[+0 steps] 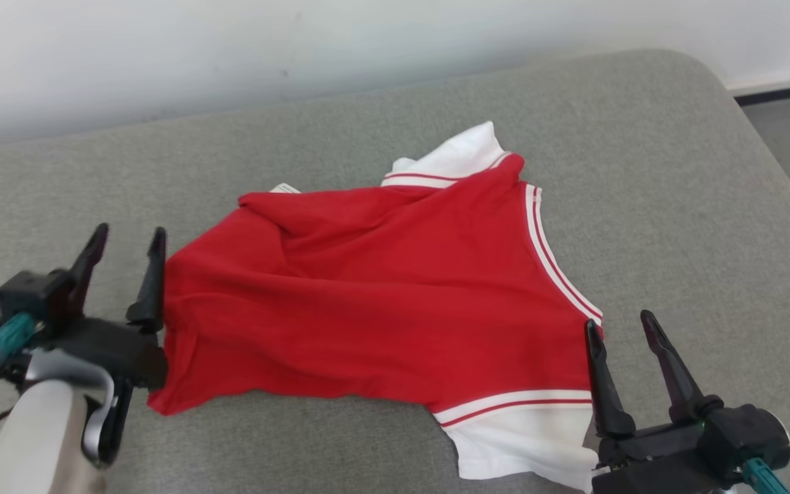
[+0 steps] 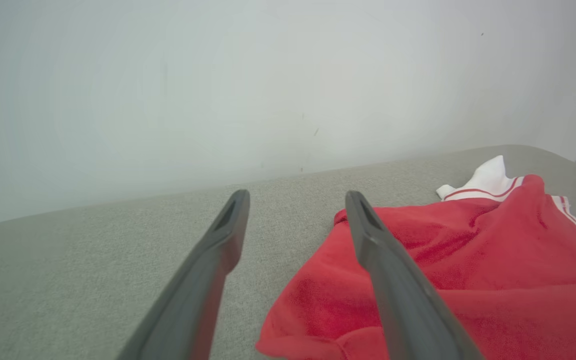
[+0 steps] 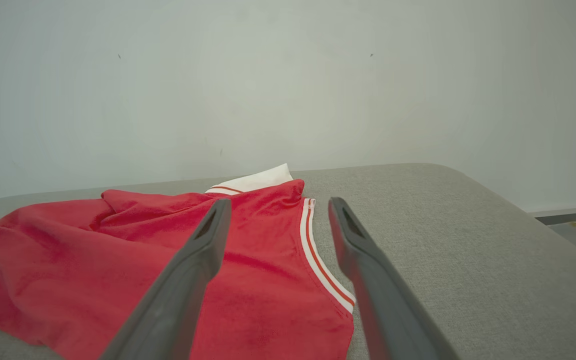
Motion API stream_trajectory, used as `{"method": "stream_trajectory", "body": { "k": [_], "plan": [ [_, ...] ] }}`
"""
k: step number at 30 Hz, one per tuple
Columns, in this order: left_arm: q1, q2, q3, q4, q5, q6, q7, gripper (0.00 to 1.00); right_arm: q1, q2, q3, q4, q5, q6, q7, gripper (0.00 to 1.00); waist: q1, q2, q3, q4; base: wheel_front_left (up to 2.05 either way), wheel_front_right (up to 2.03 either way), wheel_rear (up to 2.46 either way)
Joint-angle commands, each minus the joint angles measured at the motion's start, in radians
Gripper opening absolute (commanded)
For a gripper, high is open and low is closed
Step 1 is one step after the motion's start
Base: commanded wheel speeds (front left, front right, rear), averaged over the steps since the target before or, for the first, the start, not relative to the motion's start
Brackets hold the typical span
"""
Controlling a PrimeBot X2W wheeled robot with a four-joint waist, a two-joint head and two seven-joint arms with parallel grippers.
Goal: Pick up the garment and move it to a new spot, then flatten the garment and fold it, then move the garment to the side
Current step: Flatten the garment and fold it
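Red-and-white garment point(image 1: 381, 295) lies rumpled across the grey cushion point(image 1: 676, 171) between the left gripper point(image 1: 129, 237) and right gripper point(image 1: 618, 326), both gaping and empty; a pinch on one bunched layer alone could drag the folds askew.

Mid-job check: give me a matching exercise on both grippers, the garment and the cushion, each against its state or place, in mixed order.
Things:
1. left gripper
2. right gripper
3. garment
4. cushion

States or places:
A. red with white trim, lying rumpled
B. grey, underneath the garment
C. open, at the white-striped near corner
D. open, at the plain red end

Pairs: 1-D; 2-C; 3-A; 4-B
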Motion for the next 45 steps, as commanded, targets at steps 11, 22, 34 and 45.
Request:
{"method": "stream_trajectory", "body": {
  "k": [11,22,34,45],
  "plan": [
    [0.354,-0.106,0.246,-0.373,0.134,0.011,-0.002,1.0,0.053,0.0,-0.032,-0.007,-0.02,-0.003,0.0,1.0,-0.0001,-0.0001,-0.082,0.084,0.0,0.0,0.0],
    [0.545,-0.198,0.338,-0.507,0.205,-0.013,-0.002,1.0,0.11,-0.001,-0.049,-0.022,-0.016,-0.003,0.0,1.0,-0.0001,-0.0001,-0.101,0.12,0.0,0.0,0.0],
    [0.562,-0.23,0.364,-0.49,0.248,-0.03,-0.002,1.0,0.11,-0.015,-0.039,-0.002,-0.013,-0.003,0.0,1.0,-0.0001,-0.0001,-0.105,0.111,0.0,0.0,0.0],
    [0.515,-0.216,0.33,-0.437,0.244,-0.035,-0.002,1.0,0.102,-0.015,-0.055,0.115,-0.025,-0.003,0.0,1.0,-0.0001,-0.0001,-0.07,0.091,0.0,0.0,0.0]
  ]
}}
